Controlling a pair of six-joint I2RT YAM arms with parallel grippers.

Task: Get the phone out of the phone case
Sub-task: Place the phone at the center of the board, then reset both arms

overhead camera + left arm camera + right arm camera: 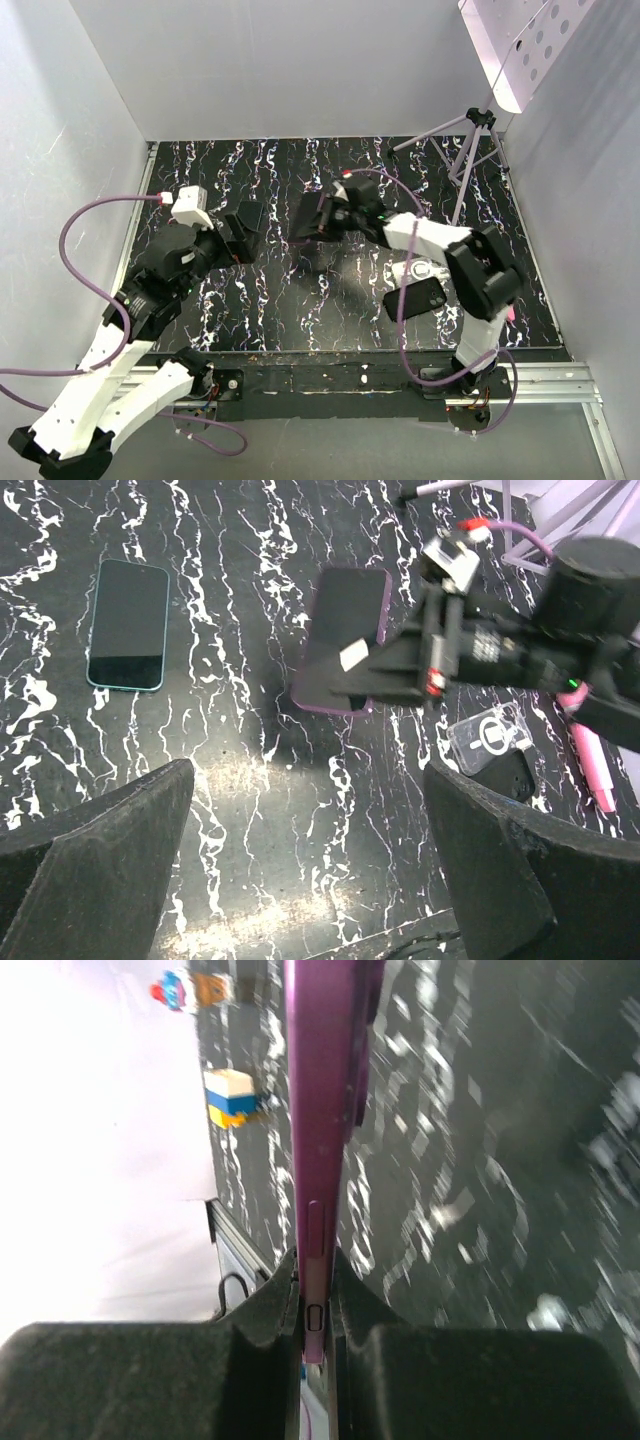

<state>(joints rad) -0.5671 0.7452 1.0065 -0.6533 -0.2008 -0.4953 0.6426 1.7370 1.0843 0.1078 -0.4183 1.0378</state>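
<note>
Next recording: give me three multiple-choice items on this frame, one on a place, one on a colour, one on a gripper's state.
1. Where is the teal-rimmed phone? A leaning on the wall; B flat on the table; C on the tripod.
2. What rim colour has the held phone in the right gripper? A purple; B yellow; C white.
3. How is the left gripper? A shut on a pen; B shut, empty; C open, empty.
Key: B, it lies on the marbled top; A, a purple edge shows in the right wrist view; C, its jaws stand wide with only table between.
</note>
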